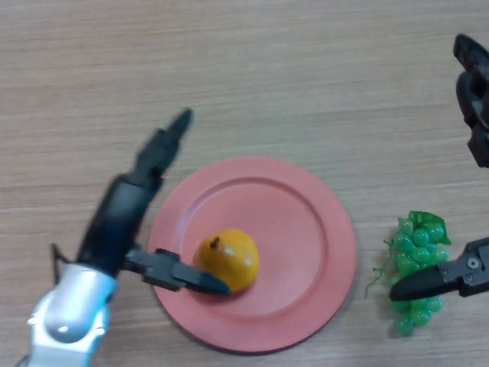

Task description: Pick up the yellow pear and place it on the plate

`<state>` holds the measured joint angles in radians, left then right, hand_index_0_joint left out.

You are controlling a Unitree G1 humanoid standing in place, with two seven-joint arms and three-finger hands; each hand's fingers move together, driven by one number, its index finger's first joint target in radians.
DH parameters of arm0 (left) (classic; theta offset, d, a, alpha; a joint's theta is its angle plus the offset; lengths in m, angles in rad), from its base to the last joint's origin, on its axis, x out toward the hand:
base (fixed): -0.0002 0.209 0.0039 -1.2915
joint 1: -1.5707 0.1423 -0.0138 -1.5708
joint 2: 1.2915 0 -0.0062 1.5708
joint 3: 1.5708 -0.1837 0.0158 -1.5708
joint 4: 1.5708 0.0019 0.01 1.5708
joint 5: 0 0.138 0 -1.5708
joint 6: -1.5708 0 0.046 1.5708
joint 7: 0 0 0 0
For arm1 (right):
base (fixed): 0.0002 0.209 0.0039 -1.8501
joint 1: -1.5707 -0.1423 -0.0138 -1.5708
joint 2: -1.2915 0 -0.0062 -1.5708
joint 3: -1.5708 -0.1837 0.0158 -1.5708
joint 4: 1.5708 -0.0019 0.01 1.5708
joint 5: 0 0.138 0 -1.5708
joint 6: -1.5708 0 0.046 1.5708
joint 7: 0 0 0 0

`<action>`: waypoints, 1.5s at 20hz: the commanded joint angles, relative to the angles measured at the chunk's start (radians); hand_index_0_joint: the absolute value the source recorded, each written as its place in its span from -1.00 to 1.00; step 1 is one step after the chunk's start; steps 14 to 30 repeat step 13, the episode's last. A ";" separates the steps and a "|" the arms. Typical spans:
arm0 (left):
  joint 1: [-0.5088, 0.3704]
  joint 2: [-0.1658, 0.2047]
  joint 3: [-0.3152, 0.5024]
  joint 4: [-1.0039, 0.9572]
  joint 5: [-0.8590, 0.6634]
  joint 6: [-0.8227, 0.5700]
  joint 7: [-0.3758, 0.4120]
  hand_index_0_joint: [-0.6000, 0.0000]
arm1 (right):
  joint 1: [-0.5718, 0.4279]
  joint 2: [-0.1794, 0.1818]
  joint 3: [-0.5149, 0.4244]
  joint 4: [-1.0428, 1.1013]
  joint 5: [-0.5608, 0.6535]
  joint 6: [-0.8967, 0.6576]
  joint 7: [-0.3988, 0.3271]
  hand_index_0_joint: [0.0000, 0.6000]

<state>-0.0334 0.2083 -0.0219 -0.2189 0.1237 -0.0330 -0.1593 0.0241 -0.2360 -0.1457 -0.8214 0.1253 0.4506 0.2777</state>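
A yellow pear point(228, 260) lies on the pink plate point(298, 229), in its near left part. My left hand point(126, 210) is at the plate's left rim with its fingers straight, pointing away over the table. Its thumb point(183, 275) reaches over the plate and touches the pear's near left side. The hand is open and does not grip the pear. My right hand point(451, 275) is at the right edge, its fingers spread wide, one finger over a bunch of green grapes.
A bunch of green grapes point(414, 256) lies on the wooden table point(290, 76) to the right of the plate. The upper fingers of the right hand point(475, 95) show at the far right edge.
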 commanded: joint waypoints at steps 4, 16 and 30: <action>0.024 0.060 0.213 -0.295 -0.328 0.120 -0.060 1.00 | -0.035 -0.021 0.026 0.017 -0.041 -0.176 -0.038 -1.00; -0.060 0.118 0.303 -0.299 -0.456 0.163 0.062 1.00 | -0.036 -0.016 0.066 0.042 -0.086 -0.225 -0.016 -1.00; -0.060 0.118 0.303 -0.299 -0.456 0.163 0.062 1.00 | -0.036 -0.016 0.066 0.042 -0.086 -0.225 -0.016 -1.00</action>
